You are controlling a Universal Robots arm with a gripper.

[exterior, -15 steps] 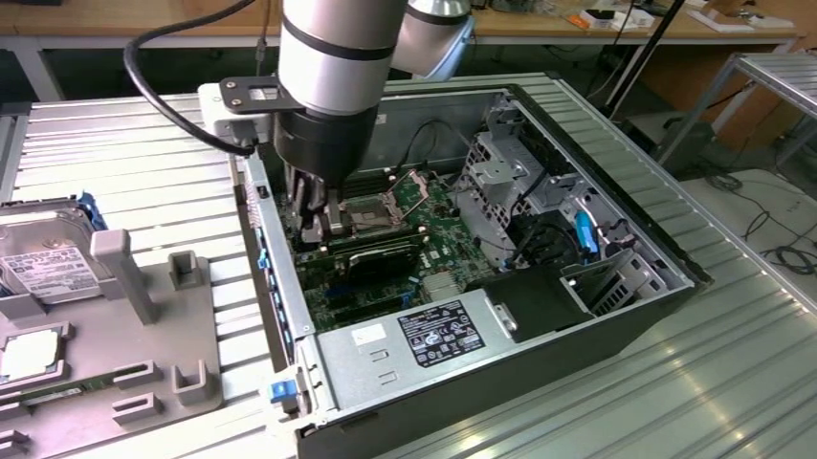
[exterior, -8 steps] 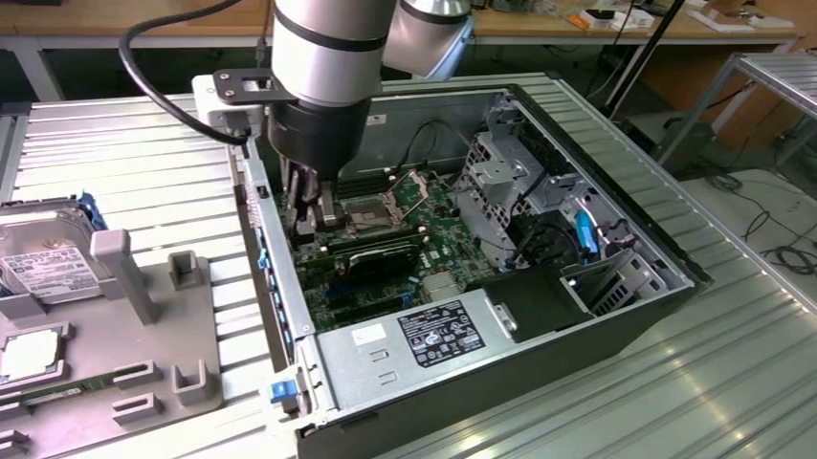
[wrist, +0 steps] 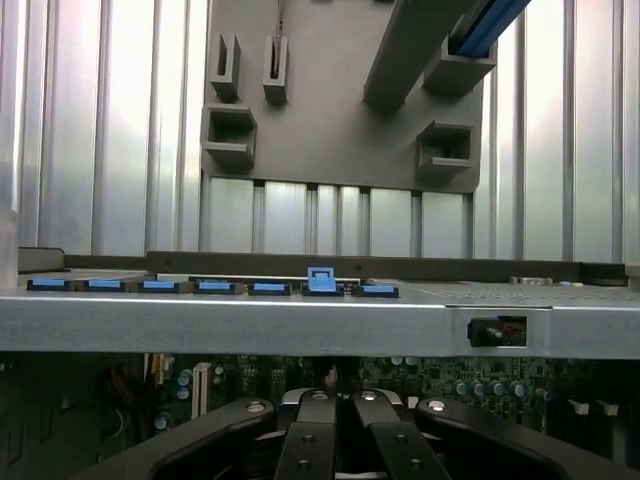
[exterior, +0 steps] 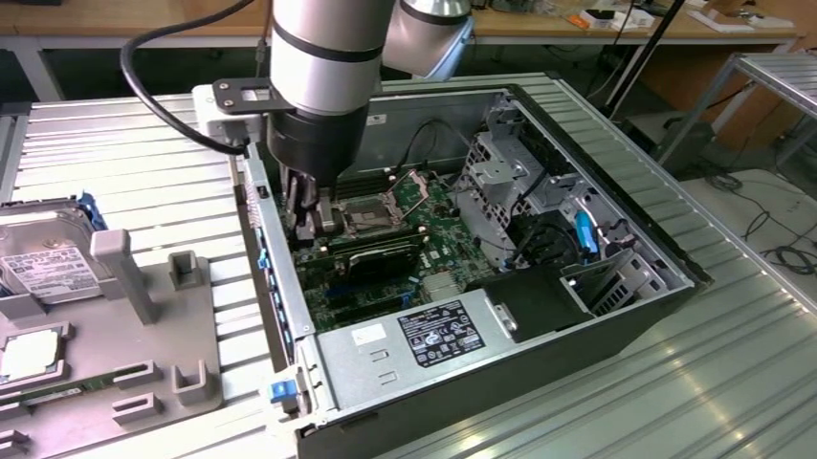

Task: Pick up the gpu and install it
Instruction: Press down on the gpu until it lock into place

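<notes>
**Ann:** Where is the gpu (exterior: 381, 256)?

**Ben:** I think it is the dark flat card standing on the green board (exterior: 445, 256) inside the computer case (exterior: 537, 373). It looks set in its slot. I cannot tell if it is pushed all the way in.

**Ann:** And the claw (exterior: 306, 222)?

**Ben:** It is down inside the case, by the end of the card next to the case wall. Its fingers (wrist: 318, 440) are pressed tight together. I cannot tell if they touch the card, but they do not pinch an edge of it.

**Ann:** How would the card feel?

**Ben:** Light and stiff, I guess, like a thin board. It could crack or get scratched. The tiny parts on its flat sides should not be squeezed. The long top edge looks like the best place to hold it.

**Ann:** Is there much room?

**Ben:** Not much. The silver drive cage (exterior: 498, 182), the wires and the power box (exterior: 422, 335) crowd the case. Outside, the tabletop (exterior: 141, 143) is shiny metal with ridges. A gray tray (exterior: 179, 316) with a hard drive (exterior: 38, 268) sits just beside the case, on the exterior view's left.
</notes>
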